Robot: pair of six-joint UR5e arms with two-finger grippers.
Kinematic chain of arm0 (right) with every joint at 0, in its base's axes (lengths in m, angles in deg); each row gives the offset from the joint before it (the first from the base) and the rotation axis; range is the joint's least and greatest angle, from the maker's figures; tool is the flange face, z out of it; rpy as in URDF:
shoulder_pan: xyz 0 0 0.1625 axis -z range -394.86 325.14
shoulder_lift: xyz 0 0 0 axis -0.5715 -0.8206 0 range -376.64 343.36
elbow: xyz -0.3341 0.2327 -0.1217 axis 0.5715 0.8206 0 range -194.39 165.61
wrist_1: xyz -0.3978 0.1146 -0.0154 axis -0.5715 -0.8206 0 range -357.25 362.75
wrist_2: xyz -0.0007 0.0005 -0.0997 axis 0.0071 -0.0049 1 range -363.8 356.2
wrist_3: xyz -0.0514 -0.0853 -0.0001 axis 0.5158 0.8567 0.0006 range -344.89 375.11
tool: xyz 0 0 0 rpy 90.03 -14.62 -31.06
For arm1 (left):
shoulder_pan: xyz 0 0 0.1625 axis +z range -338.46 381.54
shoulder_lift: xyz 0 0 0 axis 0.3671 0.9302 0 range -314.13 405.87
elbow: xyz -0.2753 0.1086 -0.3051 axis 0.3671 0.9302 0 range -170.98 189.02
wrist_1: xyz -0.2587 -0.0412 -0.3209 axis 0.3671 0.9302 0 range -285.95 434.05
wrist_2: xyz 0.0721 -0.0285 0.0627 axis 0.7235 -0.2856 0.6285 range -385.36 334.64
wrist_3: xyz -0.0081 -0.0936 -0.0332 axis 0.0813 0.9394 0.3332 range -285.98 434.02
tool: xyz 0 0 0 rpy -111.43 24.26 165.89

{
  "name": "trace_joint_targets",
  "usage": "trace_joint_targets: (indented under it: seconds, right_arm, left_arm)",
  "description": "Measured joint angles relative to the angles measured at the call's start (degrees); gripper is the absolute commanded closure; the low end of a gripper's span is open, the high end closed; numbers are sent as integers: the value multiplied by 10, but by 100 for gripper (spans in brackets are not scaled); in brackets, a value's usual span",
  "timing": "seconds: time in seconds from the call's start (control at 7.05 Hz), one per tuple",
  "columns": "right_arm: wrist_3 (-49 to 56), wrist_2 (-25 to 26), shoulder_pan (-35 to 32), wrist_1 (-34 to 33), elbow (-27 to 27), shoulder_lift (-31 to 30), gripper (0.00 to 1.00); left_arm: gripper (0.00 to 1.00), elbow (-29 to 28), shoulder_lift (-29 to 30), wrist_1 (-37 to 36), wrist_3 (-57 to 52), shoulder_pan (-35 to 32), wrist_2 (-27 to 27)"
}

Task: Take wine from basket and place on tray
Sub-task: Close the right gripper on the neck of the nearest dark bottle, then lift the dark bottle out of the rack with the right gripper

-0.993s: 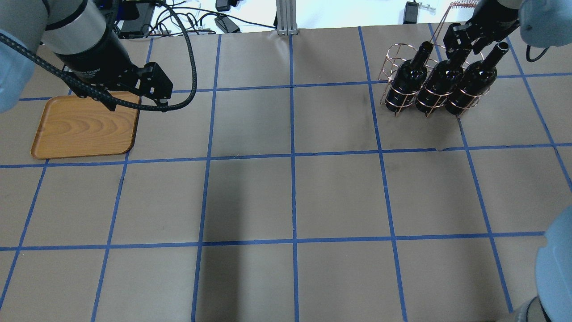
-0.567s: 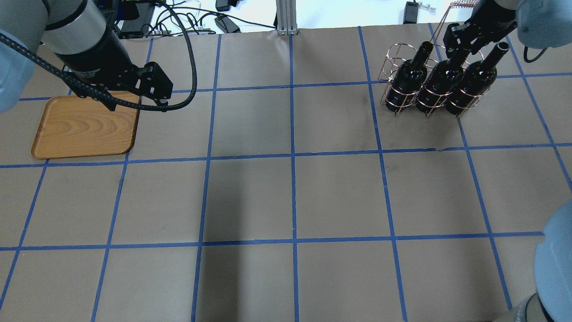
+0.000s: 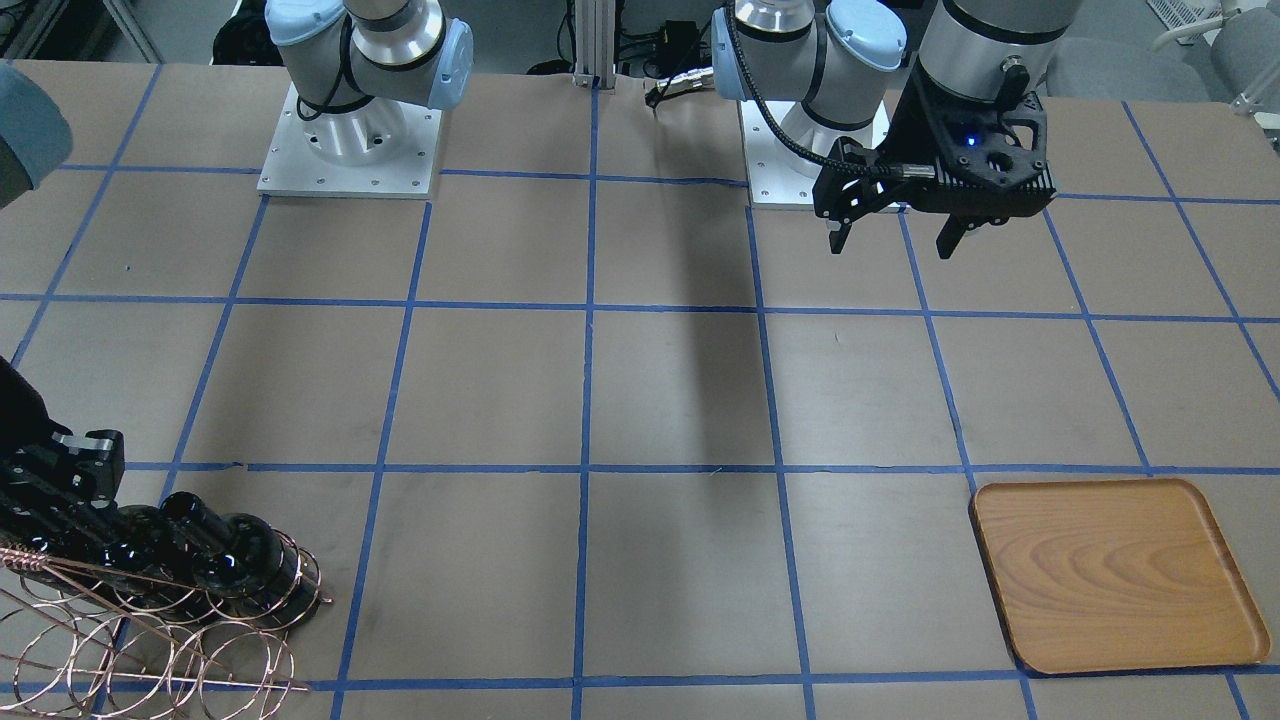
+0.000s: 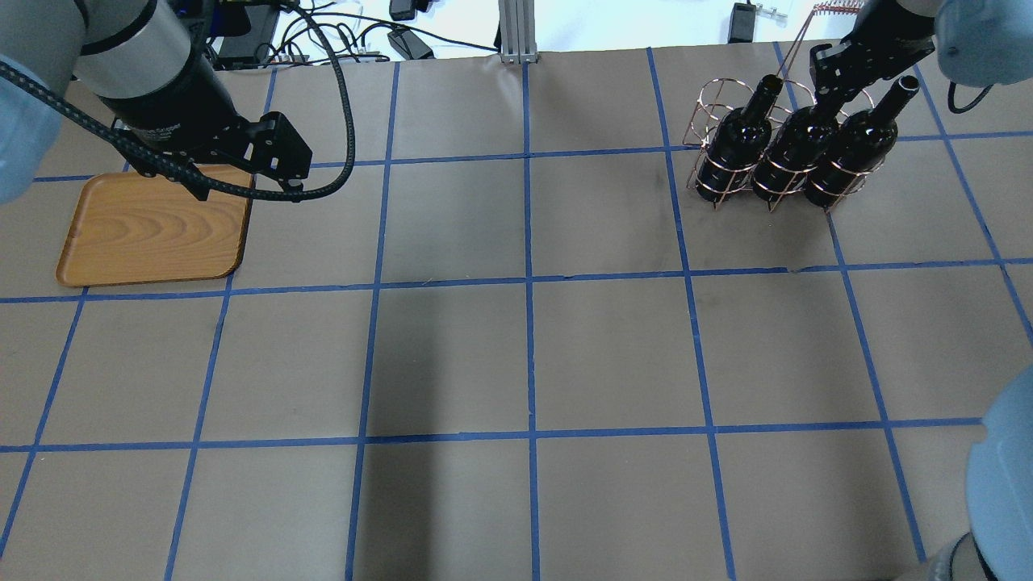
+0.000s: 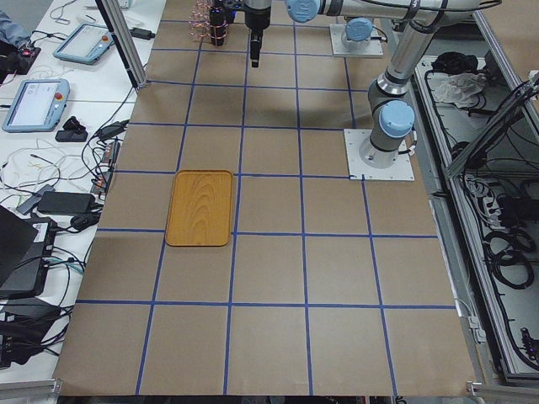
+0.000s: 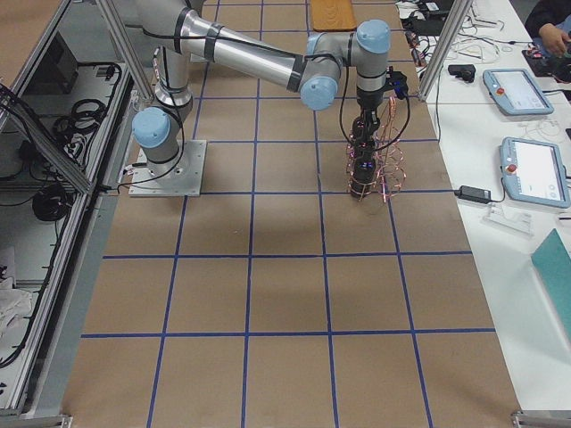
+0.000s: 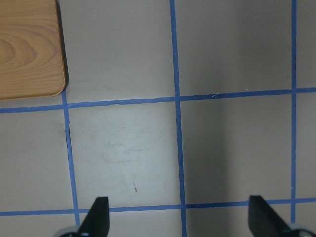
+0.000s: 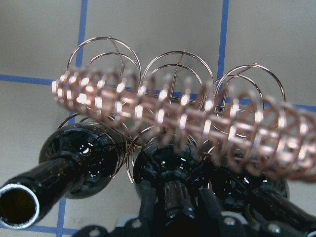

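Observation:
Three near-black wine bottles stand in the copper wire basket (image 4: 704, 113) at the far right. My right gripper (image 4: 827, 81) is shut on the neck of the middle wine bottle (image 4: 787, 153). In the right wrist view its fingers flank that neck (image 8: 175, 197) under the basket's coiled handle (image 8: 173, 113). The other bottles (image 4: 730, 149) (image 4: 855, 145) stand on either side. The wooden tray (image 4: 153, 230) lies empty at the far left. My left gripper (image 4: 246, 192) hovers open and empty beside the tray's right edge, over bare table (image 7: 180, 212).
The basket has empty rings (image 3: 150, 650) behind the bottles. Brown paper with a blue tape grid covers the table (image 4: 524, 323). Cables and power bricks (image 4: 403, 40) lie beyond the far edge. A metal post (image 4: 516, 28) stands at the far middle.
My right gripper's fingers have closed in on the middle bottle's neck. The left arm, tray and bottles have not moved.

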Motion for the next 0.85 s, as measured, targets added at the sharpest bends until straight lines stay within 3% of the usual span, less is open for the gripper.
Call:
trace_joint_targets:
  seconds: [0.28,0.85]
  right_arm:
    - [0,4,-3,19,18,-3,100]
    - [4,6,-6,130,81,-49,100]
  left_arm:
    - [0,0,0,0,0,0,0]
    - [0,0,-1,0,0,0,1]
